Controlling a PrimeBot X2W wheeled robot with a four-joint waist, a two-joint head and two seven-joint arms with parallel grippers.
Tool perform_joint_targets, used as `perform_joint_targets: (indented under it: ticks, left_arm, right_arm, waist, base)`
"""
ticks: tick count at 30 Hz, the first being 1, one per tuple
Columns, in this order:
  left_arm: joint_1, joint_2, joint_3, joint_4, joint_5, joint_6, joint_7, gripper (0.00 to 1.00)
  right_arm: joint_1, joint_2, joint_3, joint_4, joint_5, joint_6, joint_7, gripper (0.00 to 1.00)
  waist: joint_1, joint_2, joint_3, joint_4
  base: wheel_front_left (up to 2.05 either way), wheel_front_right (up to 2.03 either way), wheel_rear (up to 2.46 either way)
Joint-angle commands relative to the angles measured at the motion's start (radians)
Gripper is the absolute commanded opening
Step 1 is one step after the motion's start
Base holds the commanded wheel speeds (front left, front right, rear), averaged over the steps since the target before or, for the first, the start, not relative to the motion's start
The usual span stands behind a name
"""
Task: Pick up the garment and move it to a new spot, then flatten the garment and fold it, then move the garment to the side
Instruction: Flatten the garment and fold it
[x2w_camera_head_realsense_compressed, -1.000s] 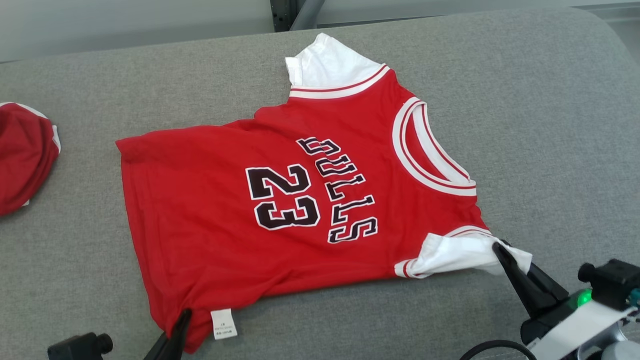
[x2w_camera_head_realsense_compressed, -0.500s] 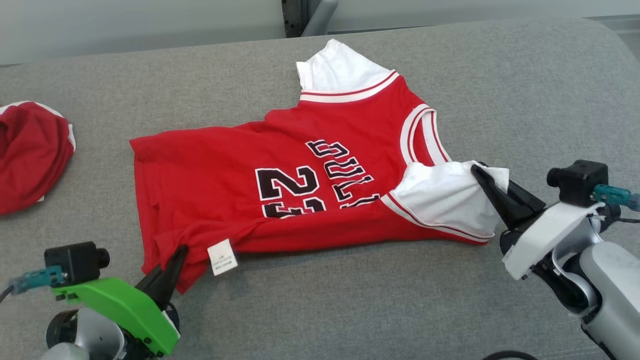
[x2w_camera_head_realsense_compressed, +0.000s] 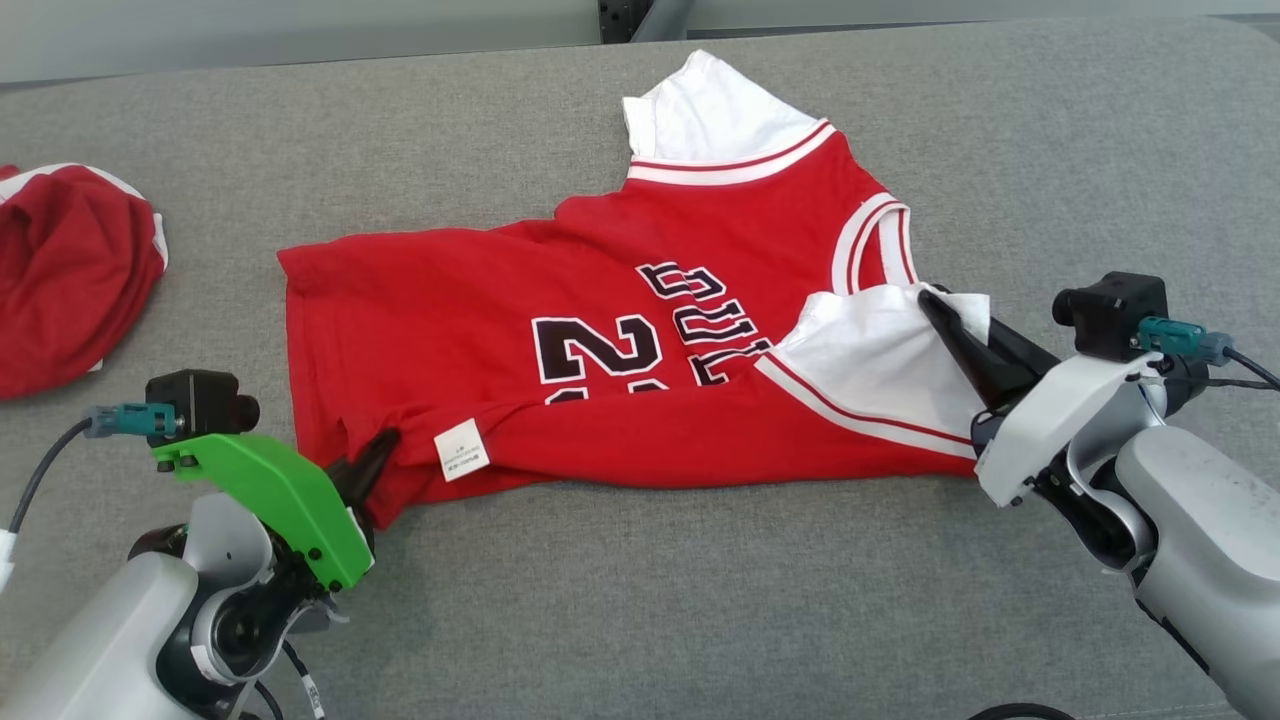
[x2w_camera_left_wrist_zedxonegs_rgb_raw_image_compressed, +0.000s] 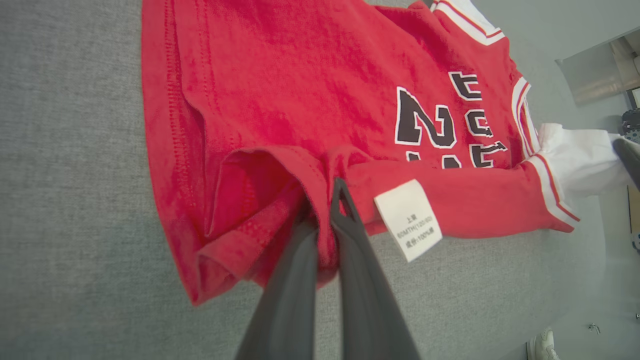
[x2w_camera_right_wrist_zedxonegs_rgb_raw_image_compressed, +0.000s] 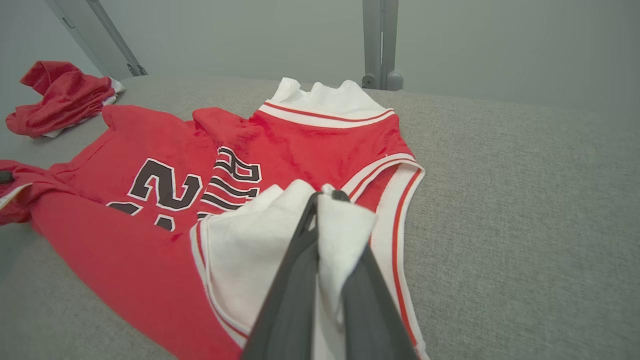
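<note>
The garment is a red jersey with white sleeves and black lettering, lying on the grey cushion. Its near long edge is lifted and folding over towards the far side. My left gripper is shut on the red hem beside the white care label. In the left wrist view the left gripper pinches bunched red cloth of the garment. My right gripper is shut on the near white sleeve, held over the neck opening. The right wrist view has the right gripper clamped on white fabric of the garment.
A second red garment lies crumpled at the cushion's left edge, also seen as a red heap in the right wrist view. A metal post stands behind the cushion. Bare grey cushion lies right of and in front of the jersey.
Both grippers have carried the jersey's near edge away from me, so the lower part of the lettering is now covered. The camera has also shifted.
</note>
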Motion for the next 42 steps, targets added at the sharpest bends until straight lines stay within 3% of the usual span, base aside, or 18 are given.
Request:
perform_joint_targets:
  ticks: [1, 4, 5, 6, 7, 8, 13, 19, 23, 31, 37, 42]
  left_arm:
    - [-0.025, -0.012, 0.002, 0.024, -0.003, -0.009, 0.005, 0.00]
    - [-0.053, -0.033, -0.014, 0.088, -0.003, -0.029, 0.019, 0.00]
    - [-0.057, -0.038, -0.020, 0.101, 0.003, -0.034, 0.020, 0.08]
    - [-0.061, -0.042, -0.025, 0.115, 0.008, -0.039, 0.019, 0.41]
    - [-0.063, -0.044, -0.028, 0.126, 0.012, -0.044, 0.016, 0.91]
    - [-0.064, -0.044, -0.029, 0.135, 0.017, -0.050, 0.010, 1.00]
    - [-0.039, -0.014, -0.013, 0.133, 0.071, -0.059, -0.081, 1.00]
    - [0.097, 0.037, 0.037, -0.006, 0.147, 0.008, -0.272, 1.00]
    - [0.216, 0.061, -0.002, -0.112, 0.214, 0.060, -0.340, 1.00]
    - [0.239, 0.030, -0.112, -0.097, 0.323, 0.089, -0.346, 1.00]
    - [0.158, -0.033, -0.151, 0.013, 0.359, 0.055, -0.336, 1.00]
    - [0.096, -0.058, -0.166, 0.093, 0.380, 0.035, -0.334, 1.00]
  right_arm:
    - [-0.019, -0.005, 0.011, 0.015, 0.003, -0.001, -0.012, 0.00]
    - [-0.051, 0.009, 0.043, 0.061, -0.019, -0.001, -0.031, 0.00]
    - [-0.062, 0.010, 0.046, 0.076, -0.029, -0.001, -0.039, 0.00]
    - [-0.069, 0.016, 0.051, 0.089, -0.037, -0.001, -0.047, 0.39]
    - [-0.072, 0.025, 0.055, 0.100, -0.039, -0.001, -0.053, 1.00]
    - [-0.074, 0.032, 0.058, 0.110, -0.039, -0.001, -0.057, 1.00]
    - [-0.062, 0.026, 0.001, 0.125, -0.048, -0.001, -0.096, 1.00]
    - [0.080, -0.009, -0.121, 0.033, -0.083, -0.001, -0.116, 1.00]
    - [0.215, -0.023, -0.196, -0.055, -0.120, -0.001, -0.072, 1.00]
    - [0.370, 0.008, -0.319, -0.191, -0.207, -0.001, 0.098, 1.00]
    - [0.424, 0.046, -0.382, -0.268, -0.277, -0.001, 0.233, 1.00]
    - [0.447, 0.070, -0.414, -0.321, -0.306, -0.001, 0.284, 1.00]
  waist:
    - [0.0000, 0.0120, 0.004, -0.002]
    - [0.0000, 0.0120, 0.007, -0.008]
    - [0.0000, 0.0120, 0.008, -0.009]
    - [0.0000, 0.0120, 0.008, -0.010]
    - [0.0000, 0.0120, 0.007, -0.010]
    - [0.0000, 0.0120, 0.004, -0.009]
    - [0.0000, 0.0120, -0.019, -0.004]
    - [0.0000, 0.0120, -0.059, 0.006]
    - [0.0000, 0.0120, -0.065, 0.017]
    - [0.0000, 0.0120, -0.034, 0.032]
    - [0.0000, 0.0120, -0.006, 0.038]
    - [0.0000, 0.0120, 0.006, 0.034]
  base:
    - [0.00, 0.00, 0.00]
    - [0.00, 0.00, 0.00]
    - [0.00, 0.00, 0.00]
    - [0.00, 0.00, 0.00]
    - [0.00, 0.00, 0.00]
    - [0.00, 0.00, 0.00]
    - [0.00, 0.00, 0.00]
    - [0.00, 0.00, 0.00]
    - [0.00, 0.00, 0.00]
    - [0.00, 0.00, 0.00]
    - [0.00, 0.00, 0.00]
    - [0.00, 0.00, 0.00]
